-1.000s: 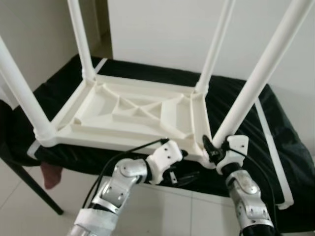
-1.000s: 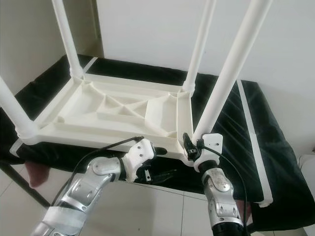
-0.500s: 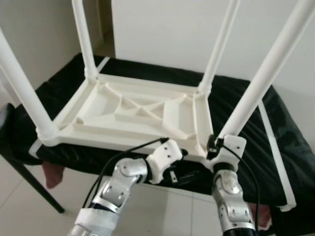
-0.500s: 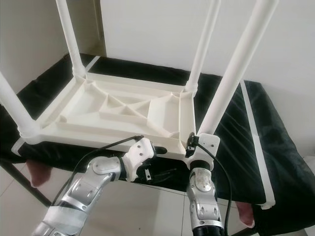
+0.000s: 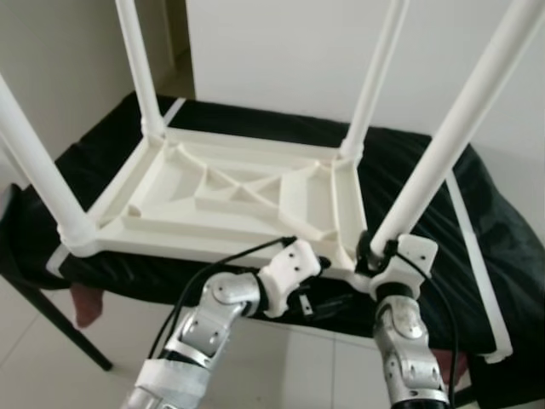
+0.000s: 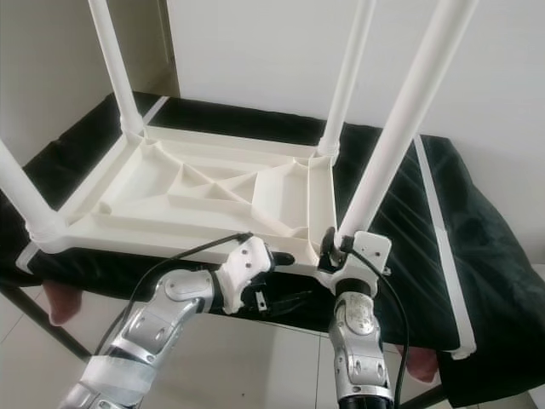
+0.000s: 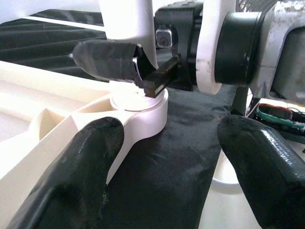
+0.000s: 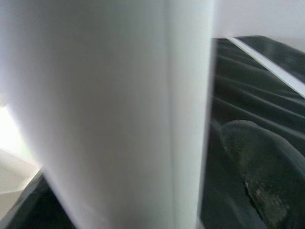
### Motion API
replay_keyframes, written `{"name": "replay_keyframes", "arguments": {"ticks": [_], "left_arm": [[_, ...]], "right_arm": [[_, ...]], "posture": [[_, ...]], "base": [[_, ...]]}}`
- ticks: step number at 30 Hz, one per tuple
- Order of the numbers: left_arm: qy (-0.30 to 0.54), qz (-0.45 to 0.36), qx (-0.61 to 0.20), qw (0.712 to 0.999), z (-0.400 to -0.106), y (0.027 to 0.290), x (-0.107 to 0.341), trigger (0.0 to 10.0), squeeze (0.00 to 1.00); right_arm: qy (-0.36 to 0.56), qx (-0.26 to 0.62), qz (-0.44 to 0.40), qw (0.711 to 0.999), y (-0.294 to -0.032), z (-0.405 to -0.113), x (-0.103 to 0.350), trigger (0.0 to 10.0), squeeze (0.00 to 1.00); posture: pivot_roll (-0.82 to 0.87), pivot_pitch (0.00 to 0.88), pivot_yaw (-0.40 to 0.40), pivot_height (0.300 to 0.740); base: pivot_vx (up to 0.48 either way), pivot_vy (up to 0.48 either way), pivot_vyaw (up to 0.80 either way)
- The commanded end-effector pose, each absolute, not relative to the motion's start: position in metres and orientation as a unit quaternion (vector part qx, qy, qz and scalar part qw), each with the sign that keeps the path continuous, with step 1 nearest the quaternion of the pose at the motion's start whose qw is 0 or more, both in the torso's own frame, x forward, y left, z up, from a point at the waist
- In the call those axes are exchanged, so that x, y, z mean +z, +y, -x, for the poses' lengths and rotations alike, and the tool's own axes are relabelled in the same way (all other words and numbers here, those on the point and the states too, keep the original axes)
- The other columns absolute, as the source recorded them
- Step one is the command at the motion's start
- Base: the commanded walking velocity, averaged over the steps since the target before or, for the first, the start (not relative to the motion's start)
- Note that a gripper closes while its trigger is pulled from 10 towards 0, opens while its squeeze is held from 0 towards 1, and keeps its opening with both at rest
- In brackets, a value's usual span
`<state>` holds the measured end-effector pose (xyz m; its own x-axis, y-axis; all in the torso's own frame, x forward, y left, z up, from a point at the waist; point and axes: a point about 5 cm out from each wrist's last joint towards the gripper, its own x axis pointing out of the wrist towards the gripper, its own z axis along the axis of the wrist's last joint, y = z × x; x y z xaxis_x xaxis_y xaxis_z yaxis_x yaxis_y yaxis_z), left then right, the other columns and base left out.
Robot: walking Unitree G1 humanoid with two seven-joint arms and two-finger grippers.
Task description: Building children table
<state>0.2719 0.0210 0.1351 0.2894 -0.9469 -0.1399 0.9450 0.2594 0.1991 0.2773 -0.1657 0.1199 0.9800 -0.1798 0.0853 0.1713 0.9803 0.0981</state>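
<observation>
The white plastic children's table (image 5: 230, 192) lies upside down on a black cloth, with its legs pointing up. My right gripper (image 5: 372, 249) is open around the base of the near right leg (image 5: 443, 153), just above its corner socket (image 7: 143, 107). The right wrist view is mostly white leg (image 8: 109, 109), with one black finger pad (image 8: 262, 162) beside it. My left gripper (image 5: 328, 302) hangs open below the table's near edge, pointing toward that corner. Its fingers (image 7: 81, 162) are spread wide with nothing between them.
The black cloth (image 5: 409, 162) covers a low platform and carries a white strip (image 5: 477, 264) along its right side. Pale tiled floor (image 5: 281, 366) lies under my arms. A dark slanted support (image 5: 51, 315) and a pinkish object (image 5: 85, 302) are at the lower left. A white wall stands behind.
My right forearm has shifted slightly under the leg while its gripper stays at the leg's base. The left gripper holds its place. The view has shifted a little.
</observation>
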Motion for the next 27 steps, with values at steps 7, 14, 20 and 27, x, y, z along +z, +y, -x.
{"name": "replay_keyframes", "arguments": {"ticks": [7,14,20,27], "left_arm": [[-0.007,-0.119,-0.574,0.81,-0.275,0.019,0.137,10.0,0.0],[-0.004,-0.12,-0.574,0.81,-0.275,0.022,0.136,10.0,0.0],[0.0,-0.121,-0.572,0.811,-0.275,0.024,0.136,10.0,0.0],[-0.001,-0.12,-0.571,0.812,-0.275,0.024,0.137,10.0,0.0]], "right_arm": [[-0.039,0.02,-0.005,0.999,-0.18,-0.283,0.117,10.0,0.0],[-0.035,0.109,0.022,0.993,-0.182,-0.288,0.118,10.0,0.0],[-0.031,0.186,0.045,0.981,-0.185,-0.291,0.122,10.0,0.0],[-0.01,0.23,0.055,0.972,-0.19,-0.29,0.117,5.0,0.0]], "posture": [[0.0,0.0,-0.047,0.74],[0.01,0.0,-0.047,0.74],[0.02,0.0,-0.052,0.74],[0.02,0.0,-0.055,0.74]], "base": [[0.0,0.0,0.0],[0.0,0.0,0.0],[0.0,0.0,0.0],[0.0,0.0,0.0]]}}
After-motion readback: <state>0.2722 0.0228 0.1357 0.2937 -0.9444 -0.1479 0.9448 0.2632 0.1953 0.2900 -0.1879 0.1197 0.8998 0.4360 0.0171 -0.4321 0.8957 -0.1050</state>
